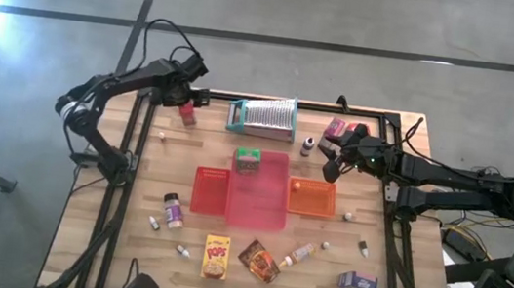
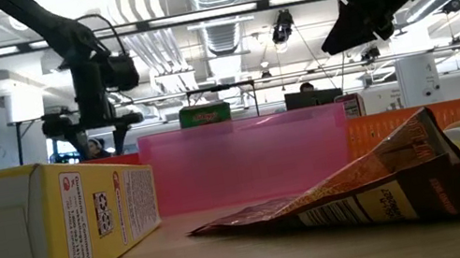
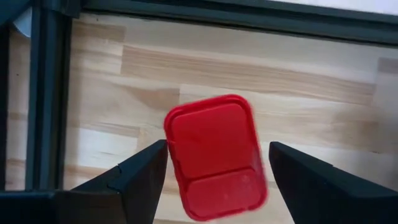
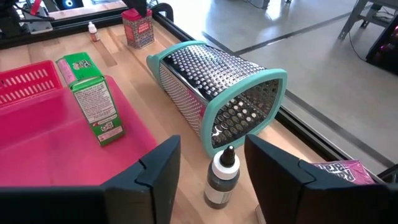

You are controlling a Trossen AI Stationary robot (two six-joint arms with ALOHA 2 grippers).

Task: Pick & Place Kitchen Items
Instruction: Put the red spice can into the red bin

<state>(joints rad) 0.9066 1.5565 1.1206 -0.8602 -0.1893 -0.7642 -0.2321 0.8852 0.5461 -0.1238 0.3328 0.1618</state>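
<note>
Left gripper (image 3: 211, 180): fingers spread, straddling the red tin (image 3: 214, 155).
Right gripper (image 4: 208, 177): fingers spread, above the small bottle (image 4: 221, 180).

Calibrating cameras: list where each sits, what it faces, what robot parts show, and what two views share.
High: overhead, straight down on the table; both arms.
Low: table height, past the yellow box into the room; both arms above.
Left wrist: over the red box; open fingers.
Right wrist: faces small bottle, grater; open fingers.
Shared: high and right wrist show the green box.
</note>
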